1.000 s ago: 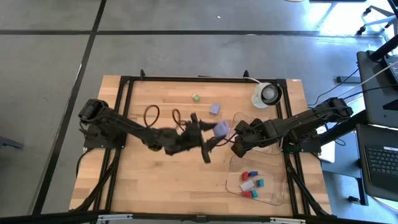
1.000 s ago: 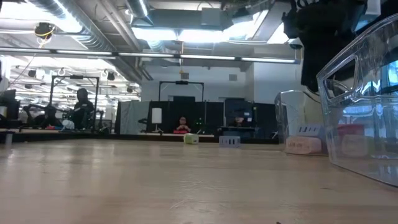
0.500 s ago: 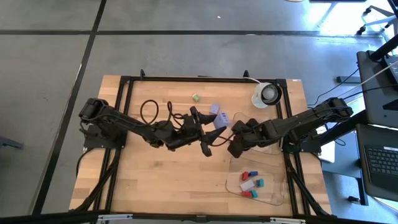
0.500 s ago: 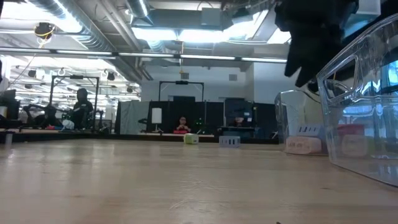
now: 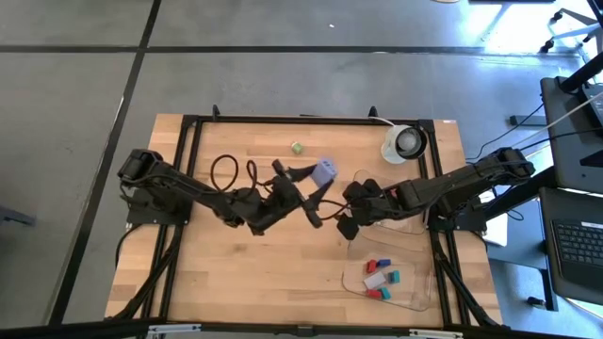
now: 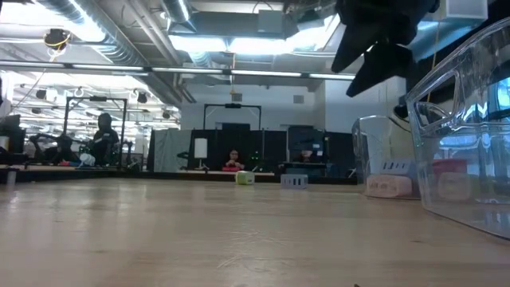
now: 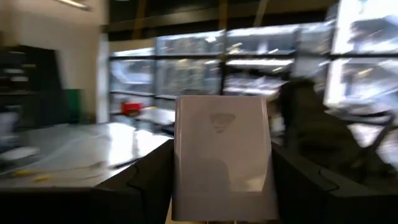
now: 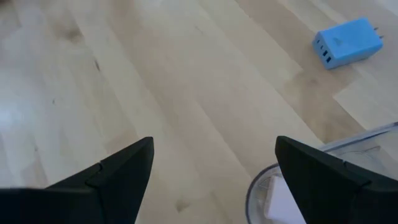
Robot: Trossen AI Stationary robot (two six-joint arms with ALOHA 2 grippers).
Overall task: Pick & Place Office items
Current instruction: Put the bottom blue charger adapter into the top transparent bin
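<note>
Near tray: a clear plastic tray (image 5: 415,299) sits at the near right of the wooden table (image 5: 236,273). Small red, teal, blue and white pieces (image 5: 381,279) lie inside it.
Left gripper: the left gripper (image 5: 318,185) is up over the middle of the table. Its two dark fingers (image 7: 140,177) are clamped on a lavender block (image 5: 326,171).
Held block: in the left wrist view the lavender block (image 7: 222,155) stands upright between the two fingers, touching both. Its top sticks out past the fingertips.
Right gripper: the right gripper (image 5: 347,207) is just to the right of the left gripper, close to it but not touching. Its fingers (image 8: 118,171) are wide apart and hold nothing. Bare wood and a corner of a clear tray with a white piece show between them.
Second tray: another clear tray (image 5: 363,176) lies under the right arm, at the right of the table.
Block on the table: in the right wrist view a light blue block (image 8: 347,42) with small holes on one end lies flat on the wood, well apart from the fingers.
Green piece: a tiny green piece (image 5: 296,148) lies alone toward the far side, a bit left of the held block.
White object: a white round object with a black rim sits at the far right corner.
Room behind: in the low view, people (image 6: 103,137) show far off past the table.
</note>
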